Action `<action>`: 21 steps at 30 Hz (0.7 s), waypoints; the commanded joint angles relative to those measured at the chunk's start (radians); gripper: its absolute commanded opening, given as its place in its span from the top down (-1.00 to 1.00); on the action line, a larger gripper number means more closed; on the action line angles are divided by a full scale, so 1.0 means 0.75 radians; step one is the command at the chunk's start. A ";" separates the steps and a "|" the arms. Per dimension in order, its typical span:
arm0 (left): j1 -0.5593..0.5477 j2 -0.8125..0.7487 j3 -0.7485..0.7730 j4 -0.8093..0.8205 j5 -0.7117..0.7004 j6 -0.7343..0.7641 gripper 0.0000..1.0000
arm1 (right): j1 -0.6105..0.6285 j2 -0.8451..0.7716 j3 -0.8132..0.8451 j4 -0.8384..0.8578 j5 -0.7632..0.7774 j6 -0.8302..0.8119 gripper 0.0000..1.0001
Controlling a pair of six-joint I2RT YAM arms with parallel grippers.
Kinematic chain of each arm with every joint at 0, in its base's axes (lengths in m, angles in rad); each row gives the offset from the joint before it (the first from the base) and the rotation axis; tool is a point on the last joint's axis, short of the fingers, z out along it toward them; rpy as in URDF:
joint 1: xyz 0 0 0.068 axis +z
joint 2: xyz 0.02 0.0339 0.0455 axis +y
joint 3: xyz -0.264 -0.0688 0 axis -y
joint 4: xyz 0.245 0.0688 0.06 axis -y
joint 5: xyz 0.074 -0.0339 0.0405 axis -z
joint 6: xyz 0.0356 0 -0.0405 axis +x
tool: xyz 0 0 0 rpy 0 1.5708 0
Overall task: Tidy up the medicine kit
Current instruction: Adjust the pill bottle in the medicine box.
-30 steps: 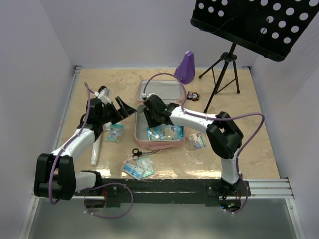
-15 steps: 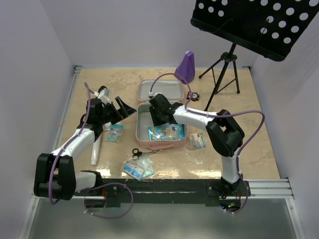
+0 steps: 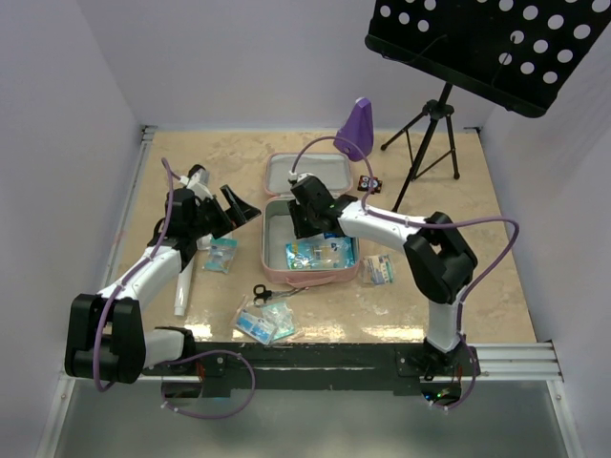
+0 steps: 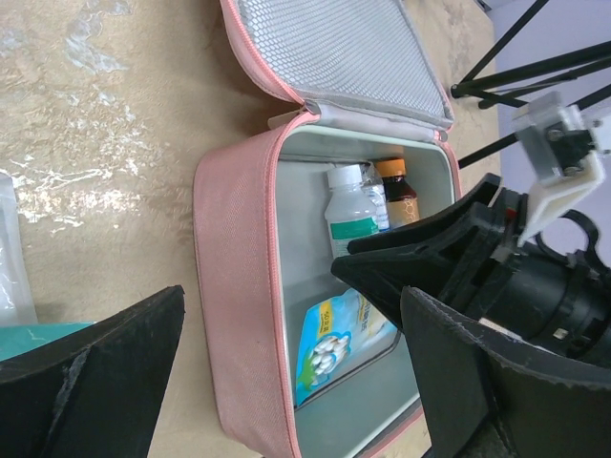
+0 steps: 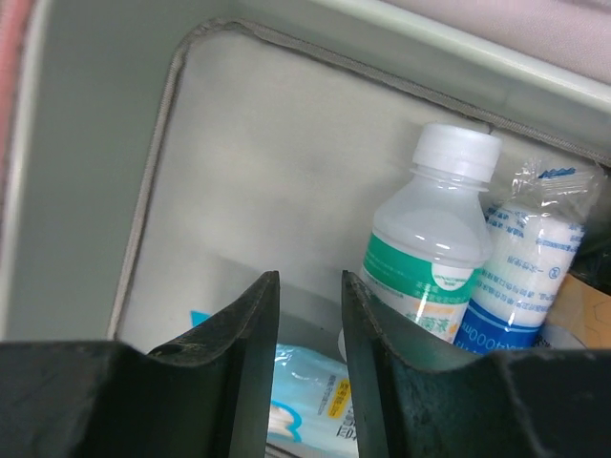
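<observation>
The pink medicine kit lies open mid-table, its lid folded back. In the left wrist view its pink wall is close in front. Inside stand a white bottle with a green label, a brown bottle with an orange cap and a wrapped blue-white roll. A blue cotton-swab pack lies flat. My right gripper is inside the case next to the white bottle, jaws slightly parted and empty. My left gripper is wide open and empty just left of the case.
Scissors and blue packets lie in front of the case. A packet and a white tube lie at left, another packet at right. A purple metronome-shaped object and a music-stand tripod stand behind.
My right gripper has moved from the case's left part toward its back, closer to the bottles. The left arm has not moved.
</observation>
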 commanded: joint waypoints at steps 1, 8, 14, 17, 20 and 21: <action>-0.004 -0.021 0.019 -0.007 -0.009 0.023 -1.00 | -0.003 -0.133 0.061 0.016 -0.033 -0.014 0.26; 0.001 0.008 0.041 -0.046 -0.011 0.017 -1.00 | -0.005 -0.297 0.043 -0.021 0.235 -0.006 0.24; 0.074 0.034 -0.012 0.062 0.091 -0.146 -1.00 | -0.161 -0.332 -0.092 0.094 -0.200 -0.018 0.03; 0.127 0.134 -0.095 0.340 0.346 -0.271 -1.00 | -0.118 -0.358 -0.133 0.149 -0.182 -0.004 -0.68; 0.131 0.168 -0.151 0.461 0.386 -0.323 -1.00 | -0.085 -0.316 -0.097 0.099 -0.115 -0.008 -0.92; 0.131 0.157 -0.147 0.439 0.376 -0.300 -1.00 | -0.079 -0.291 -0.078 0.078 -0.102 -0.014 -0.92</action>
